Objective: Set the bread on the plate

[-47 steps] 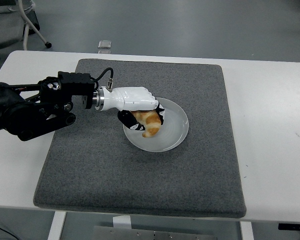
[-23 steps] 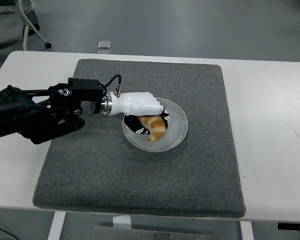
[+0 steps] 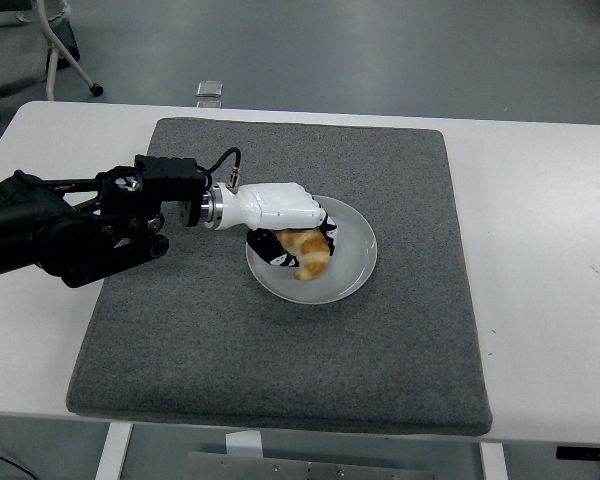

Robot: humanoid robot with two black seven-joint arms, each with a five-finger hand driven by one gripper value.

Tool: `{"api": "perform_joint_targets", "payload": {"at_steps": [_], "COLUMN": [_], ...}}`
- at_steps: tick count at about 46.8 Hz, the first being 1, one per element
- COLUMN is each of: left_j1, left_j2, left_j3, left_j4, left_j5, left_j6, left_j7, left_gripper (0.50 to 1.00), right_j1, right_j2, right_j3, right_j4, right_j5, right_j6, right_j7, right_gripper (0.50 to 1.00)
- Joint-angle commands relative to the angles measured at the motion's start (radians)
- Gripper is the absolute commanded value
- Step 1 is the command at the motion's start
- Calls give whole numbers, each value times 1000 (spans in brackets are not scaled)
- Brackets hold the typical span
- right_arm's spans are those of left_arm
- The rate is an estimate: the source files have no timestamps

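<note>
The left hand [image 3: 285,222], white-shelled with black fingers, is curled over a piece of bread [image 3: 307,253] and grasps it from above. The bread is golden-brown with paler streaks, a small crescent-like lump poking out beneath the fingers toward the near side. It sits low over the middle of the white plate [image 3: 352,270]; whether it touches the plate's surface cannot be told. The black forearm stretches away leftward, nearly level. Under the plate lies a grey mat [image 3: 280,350] on the white table [image 3: 550,260].

Mat [image 3: 280,350] lying across table [image 3: 550,250] centre; plate [image 3: 352,262] sitting on mat, slightly toward far edge; bread [image 3: 310,255] lying on plate under left hand [image 3: 285,225].
</note>
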Motion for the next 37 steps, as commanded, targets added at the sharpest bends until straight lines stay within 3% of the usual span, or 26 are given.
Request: {"api": "perform_joint_targets", "payload": {"at_steps": [1,4,8,21,37], "left_j1": [8,11,13,13,-22], "left_j2": [0,0,0,0,14], "left_j3": [0,0,-2,-9,-75], "left_j4": [-2,-2,-2,-6,-48], "left_j5": [-6,-9,-10,-27,-230], "left_j6": [0,0,0,2,-3], "left_j7": [1,1,1,1,1], "left_gripper": [749,895,992,994,994], "right_j1": [0,0,0,0,0], "right_j2": [0,0,0,0,0], "right_j3": [0,0,1,1,0], "right_j4": [0,0,0,0,0], "right_j5": [0,0,0,0,0], "right_j6": [0,0,0,0,0], "right_j7": [0,0,0,0,0], "right_gripper": [930,932,930,930,930]}}
